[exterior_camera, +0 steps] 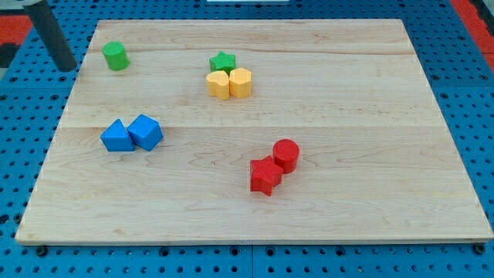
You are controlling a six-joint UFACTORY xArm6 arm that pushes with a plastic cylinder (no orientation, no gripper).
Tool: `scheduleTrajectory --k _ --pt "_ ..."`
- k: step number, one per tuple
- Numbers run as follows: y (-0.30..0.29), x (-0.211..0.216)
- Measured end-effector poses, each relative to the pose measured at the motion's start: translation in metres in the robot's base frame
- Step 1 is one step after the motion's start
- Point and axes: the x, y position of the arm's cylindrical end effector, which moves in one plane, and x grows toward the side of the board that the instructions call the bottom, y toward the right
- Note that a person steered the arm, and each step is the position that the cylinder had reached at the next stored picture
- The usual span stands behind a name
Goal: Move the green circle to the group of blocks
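The green circle [116, 55], a short green cylinder, stands alone near the top left corner of the wooden board [340, 100]. My tip [66, 66] is the lower end of the dark rod at the view's top left, just off the board's left edge, to the left of the green circle and apart from it. A group of three blocks sits at the top centre: a green star [222, 62], a yellow heart [218, 84] and a yellow hexagon [241, 82], all touching.
Two blue blocks touch at the left centre: a blue triangle-like block [116, 137] and a blue cube [145, 131]. A red star [265, 175] and a red cylinder [285, 154] touch at the lower centre. Blue pegboard [23, 154] surrounds the board.
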Motion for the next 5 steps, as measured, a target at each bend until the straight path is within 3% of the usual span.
scheduleTrajectory --k 1,5 --pt "0.022 -0.020" --pt "0.193 -0.010"
